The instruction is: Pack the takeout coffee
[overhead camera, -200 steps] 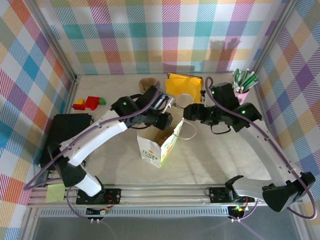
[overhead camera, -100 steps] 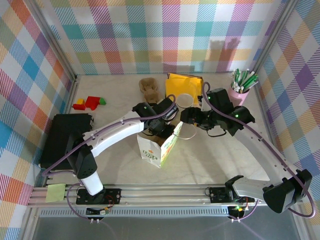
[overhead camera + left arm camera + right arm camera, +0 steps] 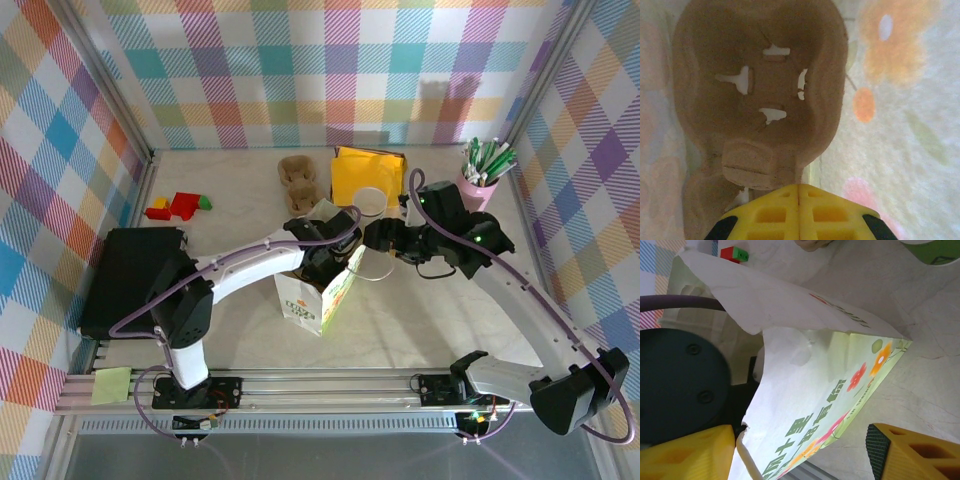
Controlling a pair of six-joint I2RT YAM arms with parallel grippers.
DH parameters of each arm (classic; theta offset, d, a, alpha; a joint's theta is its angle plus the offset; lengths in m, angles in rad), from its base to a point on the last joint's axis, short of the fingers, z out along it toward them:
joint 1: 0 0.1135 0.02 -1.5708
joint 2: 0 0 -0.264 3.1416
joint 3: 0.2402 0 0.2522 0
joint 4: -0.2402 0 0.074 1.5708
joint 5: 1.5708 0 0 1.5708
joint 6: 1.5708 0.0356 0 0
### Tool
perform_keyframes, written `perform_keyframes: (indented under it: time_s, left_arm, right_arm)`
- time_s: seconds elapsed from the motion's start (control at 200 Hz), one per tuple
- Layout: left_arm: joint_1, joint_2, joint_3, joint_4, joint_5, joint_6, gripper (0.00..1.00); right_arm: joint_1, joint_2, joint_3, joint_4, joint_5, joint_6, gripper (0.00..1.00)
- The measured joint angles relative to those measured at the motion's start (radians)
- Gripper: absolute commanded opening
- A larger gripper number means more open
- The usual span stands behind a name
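Note:
The takeout coffee is hidden or out of view. A white paper bag with flower print stands open mid-table. My left gripper reaches down inside it, fingers shut. Their tips are still above a brown pulp cup carrier at the bag's bottom. My right gripper is at the bag's far right rim. In the right wrist view it is open, with the bag's printed wall between its widely spread fingers.
Another brown carrier lies at the back, beside a yellow packet and a lidless cream cup. A pink cup of sticks stands back right. Coloured blocks and a black box are at the left.
My left arm moved down into the bag while its jaws closed, uncovering the rest of the carrier at the back. The right gripper stayed at the bag's rim.

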Motion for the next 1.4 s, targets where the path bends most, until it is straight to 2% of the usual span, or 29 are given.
perform_keyframes:
  time_s: [0.425,0.915,1.21,1.4]
  left_arm:
    - [0.003,0.061,-0.103,0.085,0.036,-0.016,0.04]
    - [0.016,0.063,-0.111,0.125,0.053,-0.031,0.03]
    - [0.013,0.053,-0.095,0.097,0.047,-0.034,0.03]
    - [0.01,0.005,-0.032,0.029,0.001,-0.054,0.03]
  right_arm:
    - [0.0,-0.006,-0.016,0.014,-0.009,0.005,0.71]
    - [0.0,-0.023,-0.022,0.014,-0.009,0.004,0.71]
    - [0.0,-0.023,-0.023,0.015,-0.009,0.004,0.7]
    - [0.0,-0.023,-0.024,0.019,-0.009,0.004,0.7]
